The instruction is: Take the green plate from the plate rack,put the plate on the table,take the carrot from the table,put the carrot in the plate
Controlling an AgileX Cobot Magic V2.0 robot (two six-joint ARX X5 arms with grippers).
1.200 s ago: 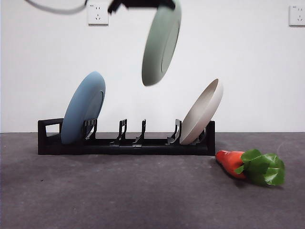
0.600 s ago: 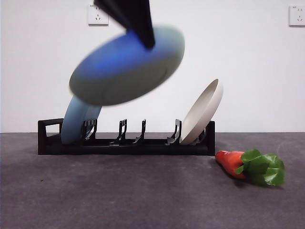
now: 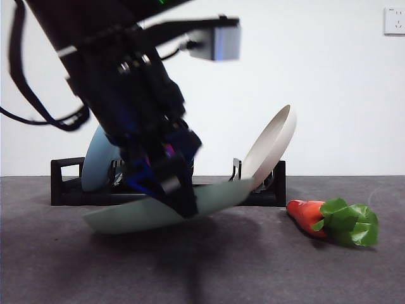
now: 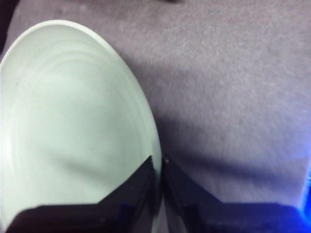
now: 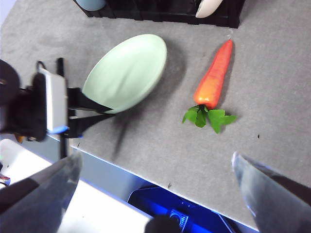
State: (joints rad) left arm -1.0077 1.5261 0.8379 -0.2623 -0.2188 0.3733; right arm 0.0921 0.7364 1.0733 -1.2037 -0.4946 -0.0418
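Blue plate: it leans in the plate rack at the left of the front view. My dark arm hides most of it.
Plate rack: it is long, low and black. It runs across the middle of the front view, behind my arm, with a loop handle at its left end.
My left gripper: it comes down from the upper left of the front view, big and dark. My two jaws pinch the rim of the green plate, one above and one below.
Green plate: it is low over the table in the middle left of the front view, almost flat, with its right side tipped up a bit. I cannot tell if it touches the table. Its shadow is dark just under it.
Beige plate: it leans in the right end of the rack.
Carrot: it lies on the table at the lower right of the front view, near the rack's right end, well apart from the green plate. Its green leaves point right.
My right gripper: it waits high above the table. My jaws are spread wide, with nothing between them.
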